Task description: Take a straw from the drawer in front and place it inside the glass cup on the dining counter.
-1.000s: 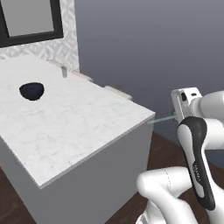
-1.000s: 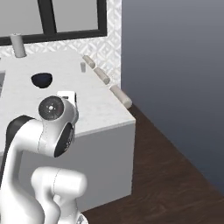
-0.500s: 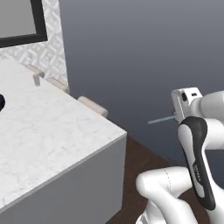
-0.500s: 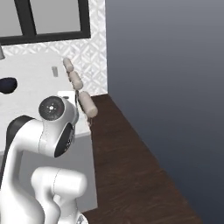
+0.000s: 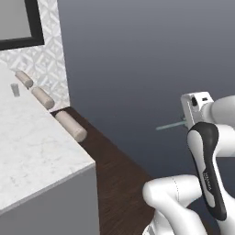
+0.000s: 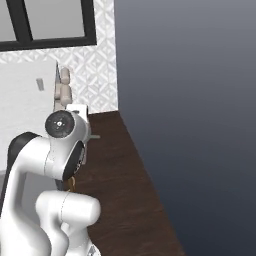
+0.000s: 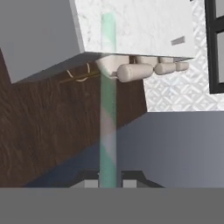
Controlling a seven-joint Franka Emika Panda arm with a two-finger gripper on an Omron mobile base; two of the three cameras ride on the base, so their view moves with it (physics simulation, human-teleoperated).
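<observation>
My end effector [image 7: 109, 178] pinches the straw [image 7: 107, 113], out past the worktop's [image 5: 27, 151] corner. The glass cup [image 5: 15, 90] stands near the worktop's far edge, well apart. A row of beige seats stands beside that edge.

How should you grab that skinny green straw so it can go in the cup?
Pinch the straw near one end, squeezing across its thin width from both sides, as the gripper does now with its fingers. It is long and slim, so an end grip probably works best: the rest sticks out free, ready to slide into the glass cup.
</observation>
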